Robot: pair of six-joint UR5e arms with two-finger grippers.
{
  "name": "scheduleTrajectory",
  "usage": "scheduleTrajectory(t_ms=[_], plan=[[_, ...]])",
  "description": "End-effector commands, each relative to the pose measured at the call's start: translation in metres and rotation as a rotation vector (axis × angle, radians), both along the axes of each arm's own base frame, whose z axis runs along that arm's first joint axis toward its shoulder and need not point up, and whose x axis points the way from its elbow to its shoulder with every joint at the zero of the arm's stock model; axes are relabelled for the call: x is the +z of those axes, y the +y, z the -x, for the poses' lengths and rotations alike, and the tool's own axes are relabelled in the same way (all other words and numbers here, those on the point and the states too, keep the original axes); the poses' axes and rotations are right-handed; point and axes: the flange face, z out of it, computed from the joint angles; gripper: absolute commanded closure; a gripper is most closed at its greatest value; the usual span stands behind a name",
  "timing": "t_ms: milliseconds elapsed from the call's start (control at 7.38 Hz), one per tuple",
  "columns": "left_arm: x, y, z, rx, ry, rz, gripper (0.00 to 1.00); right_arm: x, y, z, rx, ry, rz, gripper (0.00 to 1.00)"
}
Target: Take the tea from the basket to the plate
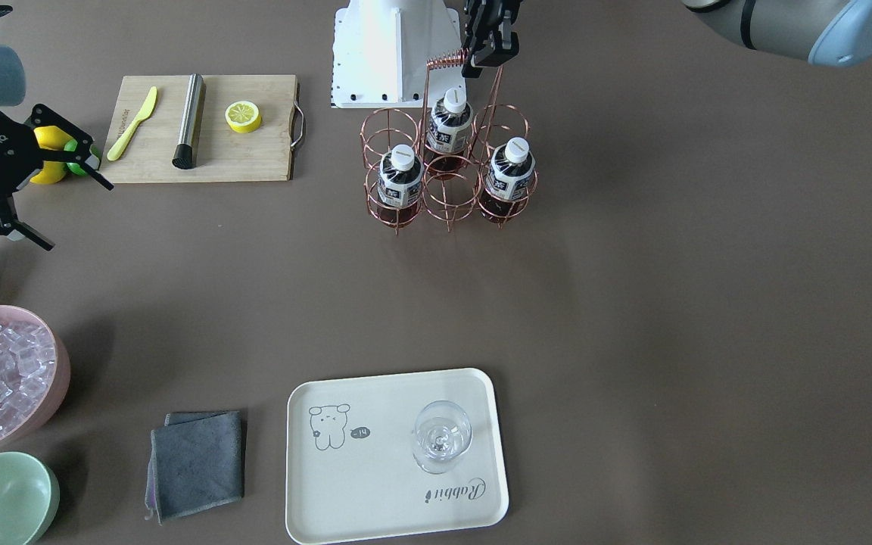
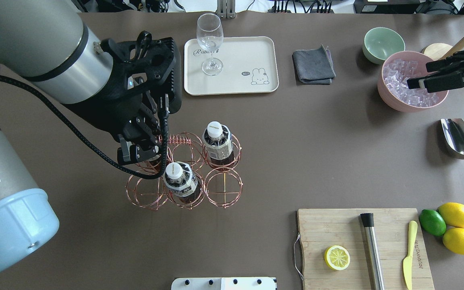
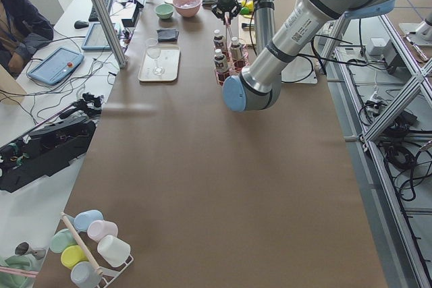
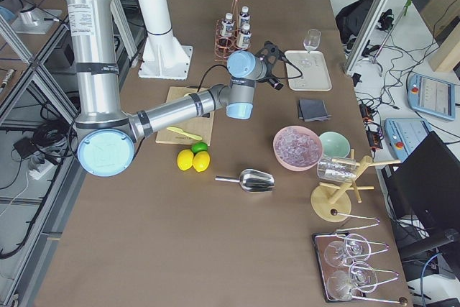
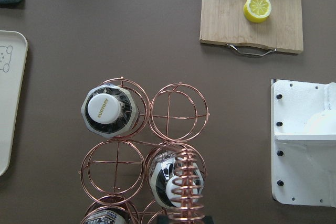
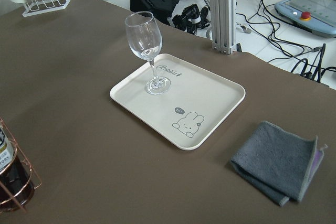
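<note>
The copper wire basket (image 1: 447, 189) hangs from my left gripper above the table and holds three tea bottles: one (image 1: 400, 178), one (image 1: 450, 121) and one (image 1: 509, 170). In the overhead view two bottles show (image 2: 217, 139) (image 2: 179, 181); my left arm hides the third. My left gripper (image 1: 490, 64) hangs high over the basket, at the end of the handle's coil (image 5: 184, 187). It is shut on the handle. The cream plate (image 1: 375, 499) lies on the table's far side with a wine glass (image 1: 442, 437) standing on it. My right gripper (image 1: 75, 213) is open and empty, apart from the basket.
A pink bowl of ice (image 2: 411, 86) sits near my right gripper, with a green bowl (image 2: 383, 44) and a grey cloth (image 2: 313, 64) beside it. A metal scoop (image 2: 459, 141), lemons and a lime (image 2: 431, 222), and a cutting board (image 2: 361, 249) lie on the right.
</note>
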Motion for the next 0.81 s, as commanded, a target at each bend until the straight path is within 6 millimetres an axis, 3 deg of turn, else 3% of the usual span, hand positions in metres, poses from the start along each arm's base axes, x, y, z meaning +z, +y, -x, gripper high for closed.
scheduleTrajectory(t_ms=[0, 271, 407, 542, 678], plan=[[-0.004, -0.012, -0.009, -0.041, -0.009, -0.031, 1.00, -0.027, 0.012, 0.073, 0.077, -0.016, -0.128, 0.00], [-0.002, -0.014, -0.014, -0.039, -0.006, -0.036, 1.00, -0.041, 0.017, 0.100, 0.077, -0.016, -0.186, 0.00], [0.003, -0.016, -0.030, -0.029, -0.003, -0.043, 1.00, -0.047, 0.019, 0.109, 0.093, -0.020, -0.201, 0.00], [0.007, -0.025, -0.044, -0.041, -0.015, -0.053, 1.00, -0.063, 0.023, 0.139, 0.118, -0.020, -0.249, 0.00], [0.006, -0.023, -0.053, -0.048, -0.008, -0.031, 1.00, -0.071, 0.025, 0.161, 0.149, -0.012, -0.268, 0.00]])
